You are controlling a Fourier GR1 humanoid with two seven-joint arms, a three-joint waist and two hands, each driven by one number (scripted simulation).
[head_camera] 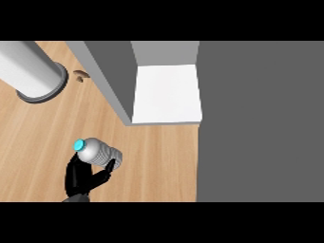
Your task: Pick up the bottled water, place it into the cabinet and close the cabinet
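The left hand (80, 178) is curling round the base of the bottled water (99, 153), holding it near the open cabinet (168, 95), to its left. Gripped so low and tilting, the bottle is likely risking a slip, or a knock against the cabinet's near wall. It is showing a ribbed silver-grey body and turquoise cap (80, 144).

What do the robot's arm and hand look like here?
Only the left hand shows: black, with slim fingers and a thumb. A sliver of grey forearm meets its wrist. No cables or markings visible. The right hand is out of view.
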